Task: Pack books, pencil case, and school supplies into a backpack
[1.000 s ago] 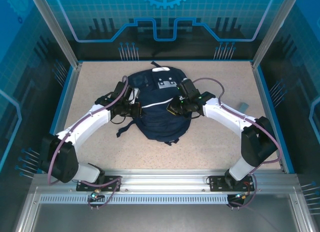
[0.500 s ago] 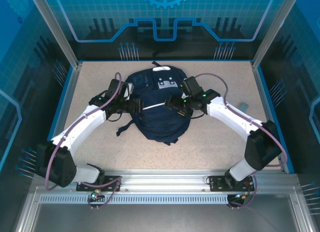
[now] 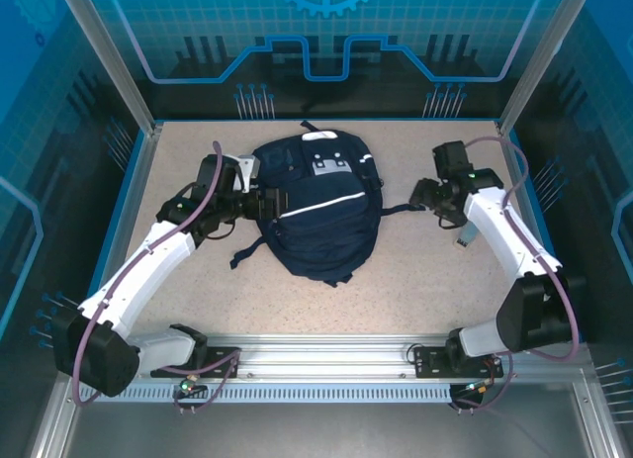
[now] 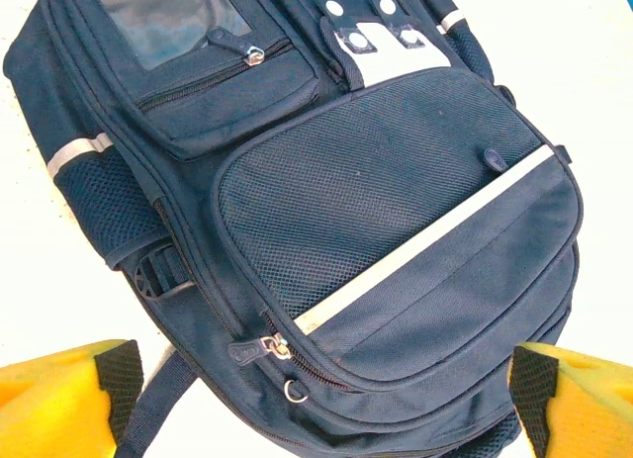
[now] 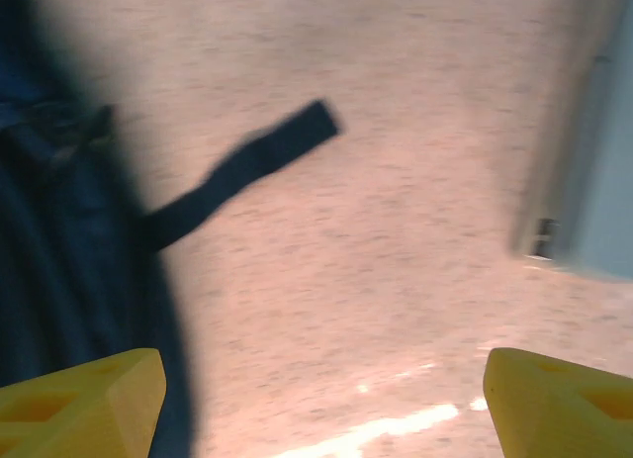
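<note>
Both jaws gape empty: left gripper (image 3: 257,202) at the backpack's (image 3: 321,226) left flank, right gripper (image 3: 423,194) beside its loose strap (image 3: 396,209). The backpack lies mid-table (image 3: 415,280), nearer the far edge. I judge a snagged strap could drag it.

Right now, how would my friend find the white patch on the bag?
Start at the speckled table; the navy backpack lies in its middle. Near the backpack's far end sits the white patch. It is short, blocky and dotted, unlike the long thin white stripe across the backpack's middle.
</note>
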{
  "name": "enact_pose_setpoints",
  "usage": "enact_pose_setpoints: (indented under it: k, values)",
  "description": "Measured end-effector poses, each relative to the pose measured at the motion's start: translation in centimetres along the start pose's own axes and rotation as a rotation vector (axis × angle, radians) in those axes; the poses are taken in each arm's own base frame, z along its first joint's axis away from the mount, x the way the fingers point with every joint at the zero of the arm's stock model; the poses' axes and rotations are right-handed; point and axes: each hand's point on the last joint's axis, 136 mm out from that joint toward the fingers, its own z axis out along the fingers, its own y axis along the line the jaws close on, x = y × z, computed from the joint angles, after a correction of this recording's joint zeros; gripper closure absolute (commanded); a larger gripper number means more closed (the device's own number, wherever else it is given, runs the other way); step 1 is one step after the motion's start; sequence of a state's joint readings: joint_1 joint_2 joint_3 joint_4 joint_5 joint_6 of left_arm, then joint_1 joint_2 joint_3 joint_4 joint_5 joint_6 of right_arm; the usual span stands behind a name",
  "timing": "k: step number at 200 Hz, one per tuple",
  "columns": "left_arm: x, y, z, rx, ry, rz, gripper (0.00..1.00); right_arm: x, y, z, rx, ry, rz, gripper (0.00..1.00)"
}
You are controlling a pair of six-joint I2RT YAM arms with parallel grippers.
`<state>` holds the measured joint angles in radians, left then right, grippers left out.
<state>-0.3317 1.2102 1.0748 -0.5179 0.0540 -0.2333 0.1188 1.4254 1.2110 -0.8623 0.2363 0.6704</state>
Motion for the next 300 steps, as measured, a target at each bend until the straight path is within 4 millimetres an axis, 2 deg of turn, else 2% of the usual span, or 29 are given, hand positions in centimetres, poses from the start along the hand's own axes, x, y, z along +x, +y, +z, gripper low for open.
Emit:
enact_pose_setpoints:
  k: [13, 35, 65, 92, 115, 151, 177, 206, 248, 274, 300]
  values:
    - [0.0, 0.0, 0.0, -0.002, 0.0, 0.0, 0.01, -0.3, -2.6, 0.7, 0.07, 0.021, 0.045, 0.15]
    - [0.0, 0.1, 0.1, -0.004, -0.003, 0.0, 0.01, -0.8, -6.0, 2.6, 0.158, 0.071, 0.117, 0.15]
    - [0.1, 0.2, 0.1, -0.008, -0.003, 0.0, 0.01, -1.0, -8.3, 6.0, 0.233, 0.177, 0.157, 0.17]
    - [0.1, 0.3, 0.0, -0.013, -0.004, 0.0, 0.01, -2.0, -9.2, 8.4, 0.246, 0.243, 0.154, 0.18]
    - [0.2, 0.3, -0.1, -0.014, -0.003, 0.0, 0.01, -2.7, -10.0, 9.3, 0.242, 0.27, 0.162, 0.2]
    - [0.2, 0.3, -0.1, -0.014, -0.001, -0.001, 0.01, -4.1, -11.0, 10.6, 0.214, 0.299, 0.166, 0.35]
    - [0.3, 0.3, -0.1, -0.014, -0.001, -0.001, 0.01, -4.7, -11.3, 11.8, 0.179, 0.327, 0.179, 0.38]
    - [0.3, 0.3, -0.2, -0.014, -0.002, -0.003, 0.01, -4.4, -11.2, 12.1, 0.142, 0.349, 0.173, 0.46]
    - [0.4, 0.3, -0.2, -0.015, 0.003, -0.004, 0.01, -4.3, -10.9, 12.1, 0.122, 0.357, 0.161, 0.73]
    - [0.5, 0.4, -0.2, -0.016, 0.007, -0.005, 0.01, -4.2, -10.9, 11.9, 0.122, 0.353, 0.163, 0.77]
    - [0.8, 0.5, -0.2, -0.02, 0.02, -0.006, 0.01, -3.6, -10.8, 11.3, 0.119, 0.347, 0.158, 0.78]
